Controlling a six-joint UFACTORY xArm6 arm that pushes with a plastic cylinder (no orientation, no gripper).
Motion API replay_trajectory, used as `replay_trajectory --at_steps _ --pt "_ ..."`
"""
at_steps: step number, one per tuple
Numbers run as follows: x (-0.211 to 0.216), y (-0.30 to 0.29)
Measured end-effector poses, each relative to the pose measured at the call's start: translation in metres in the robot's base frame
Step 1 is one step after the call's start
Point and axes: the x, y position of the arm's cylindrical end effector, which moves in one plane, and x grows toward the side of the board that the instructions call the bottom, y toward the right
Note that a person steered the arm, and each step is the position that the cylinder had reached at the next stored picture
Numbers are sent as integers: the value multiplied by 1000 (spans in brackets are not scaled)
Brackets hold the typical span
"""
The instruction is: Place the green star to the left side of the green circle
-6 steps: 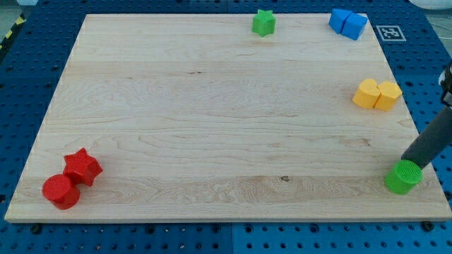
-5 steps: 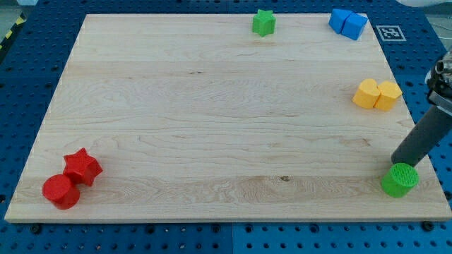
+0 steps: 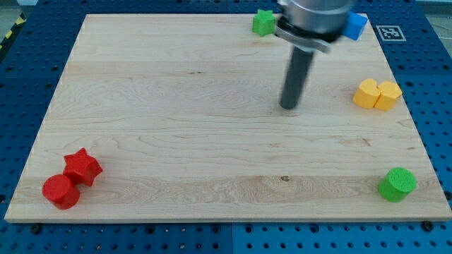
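A: Where is our tip?

B: On bare table, right of centre, touching no block. We carry no end effector, only the rod, so nothing opens or closes.

A: And the green star?

B: At the view's top edge, above and a little left of our tip. The green circle sits well apart, near the bottom right corner.

A: The rest?

B: Yellow blocks right, red pair bottom left, blue block partly behind our arm

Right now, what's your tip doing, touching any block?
My tip: touching nothing, on bare board below the green star, far from the green circle.
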Motion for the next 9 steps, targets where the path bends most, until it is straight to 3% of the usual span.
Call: replay_trajectory --at_steps 3,4,9 --pt "-201 -131" --pt "-221 -131" --pt "-220 -70"
